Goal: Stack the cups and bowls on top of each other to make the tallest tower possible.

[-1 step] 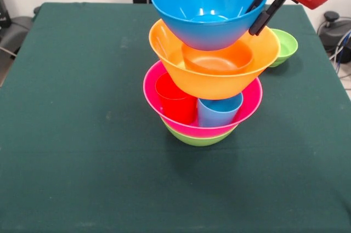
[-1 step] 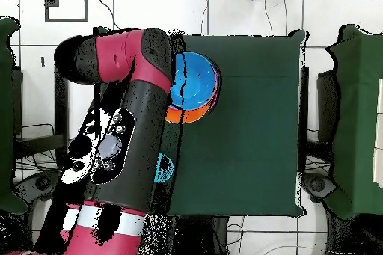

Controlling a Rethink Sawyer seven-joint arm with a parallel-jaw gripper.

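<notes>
Starting nearest my front camera, I am looking at the tower (image 1: pixel 205 79) sitting mid-surface on the green cloth: a green bowl (image 1: pixel 197 138) is peeking out at the very bottom, and the large pink bowl (image 1: pixel 249 104) is resting in it. Inside the pink one, a red cup (image 1: pixel 175 100) and a light blue cup (image 1: pixel 218 111) are standing side by side, and they appear to be carrying the big yellow-orange bowl (image 1: pixel 216 79) above them (two cups only, as far as I can see, so a shaky footing).

On top, the blue bowl (image 1: pixel 200 11) is tilting, its far rim raised, and the end effector (image 1: pixel 262 12) is pinching that rim, one finger inside and one outside. My worry is the release: if I am letting go while the bowl is still canted, it may slide off toward the camera side, or rock the orange bowl on its cups and bring the whole stack down. A sideways pull on withdrawal would do the same, since the fingers are straddling the wall.

Farther back, a small green bowl (image 1: pixel 285 46) is lying apart on the surface (image 1: pixel 71 134), not yet stacked.

The overhead camera is giving me less: the arm (image 2: pixel 127 132) is covering much of the scene, and only the blue bowl's (image 2: pixel 196 80) inside and an orange sliver below it are showing. It is, however, revealing a light blue round thing (image 2: pixel 164 168) beside the arm that the front camera is missing; I cannot tell what it is.
</notes>
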